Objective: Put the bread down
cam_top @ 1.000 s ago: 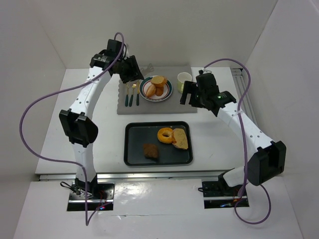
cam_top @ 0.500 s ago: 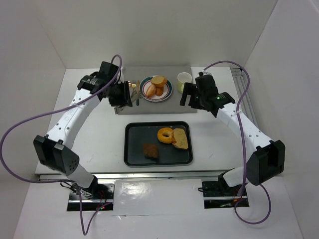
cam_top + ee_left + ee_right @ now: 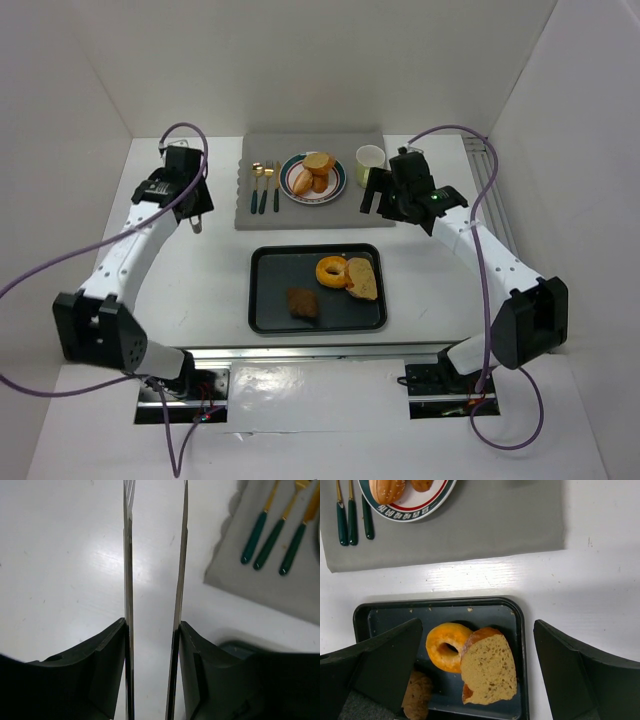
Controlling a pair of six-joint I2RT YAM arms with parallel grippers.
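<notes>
A slice of brown bread (image 3: 362,279) (image 3: 488,670) lies on the black tray (image 3: 275,290) (image 3: 490,617), leaning on an orange doughnut (image 3: 331,271) (image 3: 446,645). A dark brown piece (image 3: 303,304) sits at the tray's front. Several rolls rest on a rimmed plate (image 3: 287,180) (image 3: 427,507) on the grey mat. My left gripper (image 3: 192,205) (image 3: 152,630) hovers over bare table left of the mat, shut on thin metal tongs (image 3: 128,555) with nothing between the blades. High over the mat's right edge hangs my right gripper (image 3: 375,195) (image 3: 478,625), wide open, the tray below it.
Three green-handled pieces of cutlery (image 3: 264,187) (image 3: 270,535) lie on the mat (image 3: 340,210) left of the plate. A pale cup (image 3: 370,160) stands at its right end. White walls close in the table on three sides.
My left arm has swung from beside the plate out to the left, over the bare table, with the tongs in its grip. The right arm has barely moved.
</notes>
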